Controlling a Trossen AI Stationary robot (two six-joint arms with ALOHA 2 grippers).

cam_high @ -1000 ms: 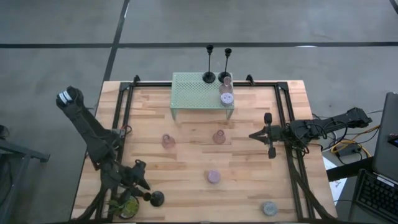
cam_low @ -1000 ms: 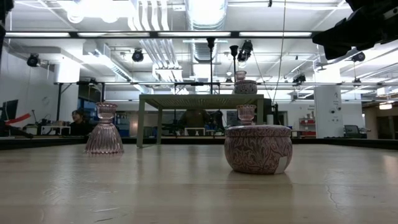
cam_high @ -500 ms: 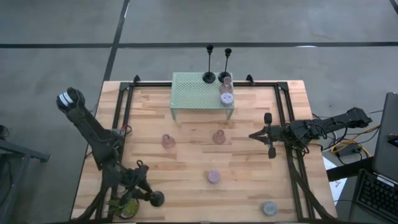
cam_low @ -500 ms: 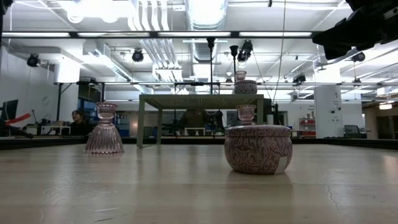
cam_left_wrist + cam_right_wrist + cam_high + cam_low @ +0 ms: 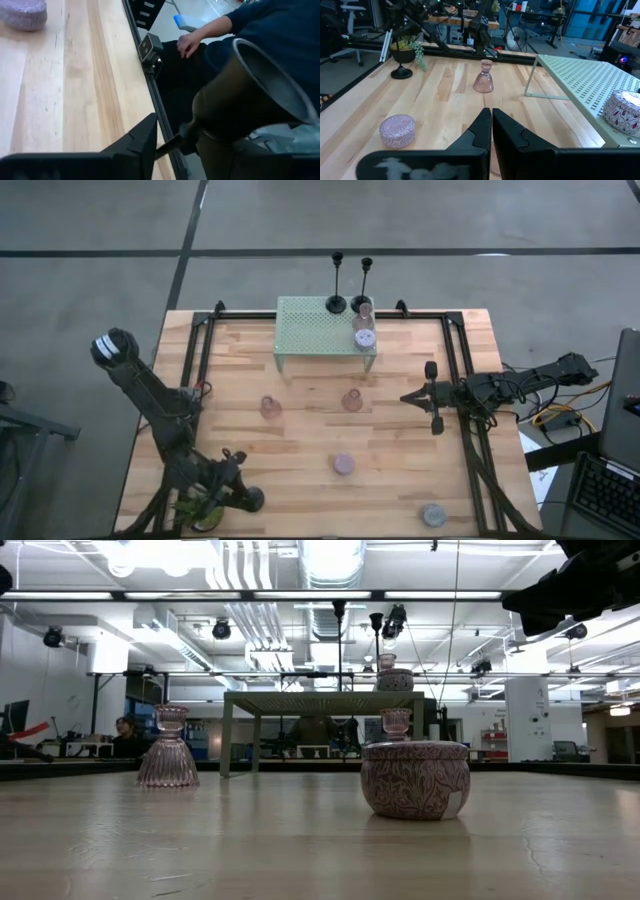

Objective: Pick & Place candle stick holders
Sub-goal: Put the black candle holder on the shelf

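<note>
At the near left, a black candle stick holder stands upright on its round base (image 5: 252, 499), beside a green potted plant (image 5: 205, 511). My left gripper (image 5: 236, 480) is open at its thin stem (image 5: 172, 144), with the plant's dark pot (image 5: 240, 100) close behind. Two more black holders (image 5: 337, 282), a pink cup (image 5: 364, 312) and a puck (image 5: 364, 337) stand on the mesh rack (image 5: 315, 328). On the table are two pink cups (image 5: 270, 407), (image 5: 352, 400), a lilac puck (image 5: 343, 465) and a grey puck (image 5: 432, 514). My right gripper (image 5: 491, 117) hovers shut at the right. My left gripper reaches the black holder's stem (image 5: 172, 144) slanting down from the table's far left. One finger (image 5: 142, 140) stands right beside the stem. The other finger is partly hidden behind the holder's cup, and I cannot tell whether either one touches it. The holder stands upright on its base.
A black frame rail (image 5: 190, 380) runs along the table's sides and its near edge (image 5: 150, 85). A person sits just beyond the near edge, with a hand (image 5: 187, 44) close to the rail. The table's middle holds only the scattered cups and pucks.
My left gripper has sunk and gone toward the table's near edge, closer to the black holder's stem, and its wrist has rolled a little. The holder, the other pieces and my right arm have stayed where they were.
</note>
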